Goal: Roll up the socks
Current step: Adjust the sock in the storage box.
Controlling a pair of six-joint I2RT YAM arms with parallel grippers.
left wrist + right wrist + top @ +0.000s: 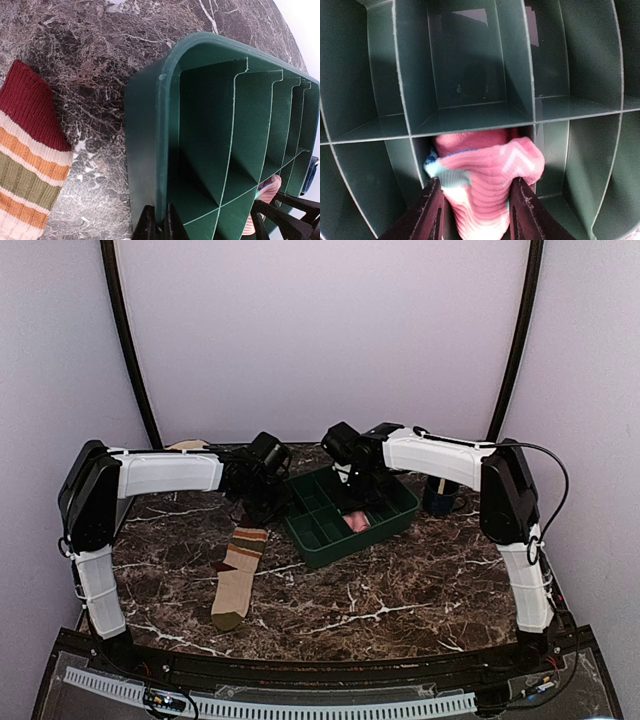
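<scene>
The left end effector (160,227) is clamped narrow on a wall of the green divided tray (150,125) on the marble bench (400,590). Beside it, outside the tray, the striped sock (238,575) lies flat, its toe cut off in the wrist view. The pink sock (485,170), patched teal and white, is bunched in a compartment. The right end effector (476,210) straddles it, fingers spread. From above the sock is a mere pink speck.

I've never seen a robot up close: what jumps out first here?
A pink sock sits loose between the open fingers of the right tool in one compartment of a green divided tray mid-table. The left tool clamps the tray's wall, and a striped sock lies flat on the marble table to the tray's left.
</scene>
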